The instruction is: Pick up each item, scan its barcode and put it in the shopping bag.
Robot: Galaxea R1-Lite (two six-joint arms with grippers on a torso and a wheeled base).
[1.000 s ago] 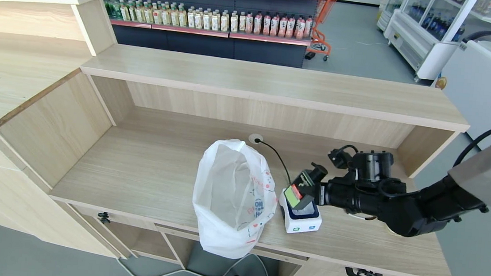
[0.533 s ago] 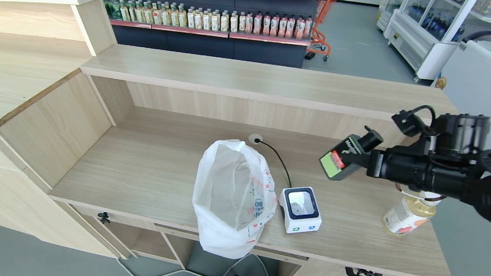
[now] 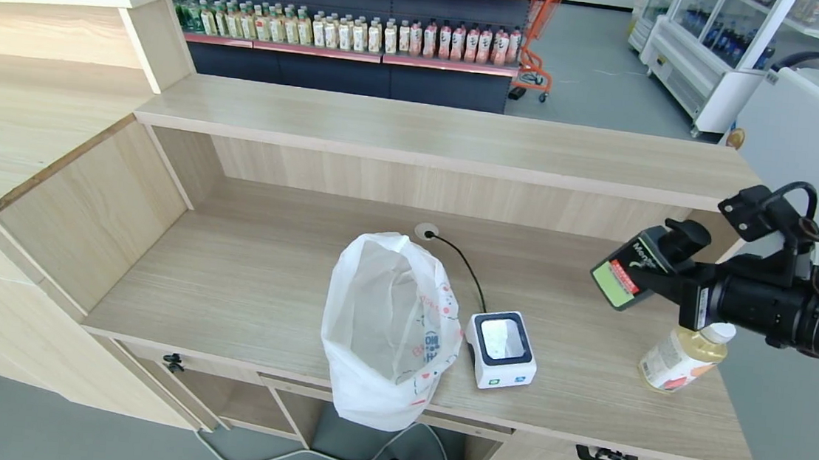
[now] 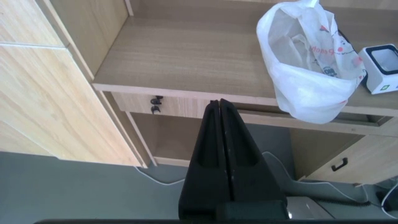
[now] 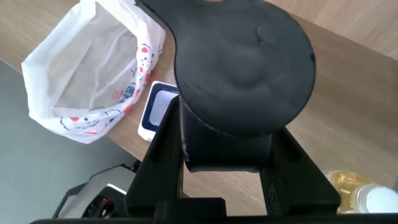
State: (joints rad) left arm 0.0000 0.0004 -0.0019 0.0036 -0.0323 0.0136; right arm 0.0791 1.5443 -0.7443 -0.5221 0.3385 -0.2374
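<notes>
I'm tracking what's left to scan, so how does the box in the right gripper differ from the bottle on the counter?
The box is held in the air by the right gripper; the bottle stands on the counter. The box is dark and flat-sided with a green end; the bottle is round, pale yellow, white-capped. Both are outside the shopping bag.

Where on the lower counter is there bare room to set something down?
Widest free patch: the counter from its left wall to the shopping bag. A second lies between scanner and bottle. Crowded: bag and scanner sit close together, with the cable behind them.
</notes>
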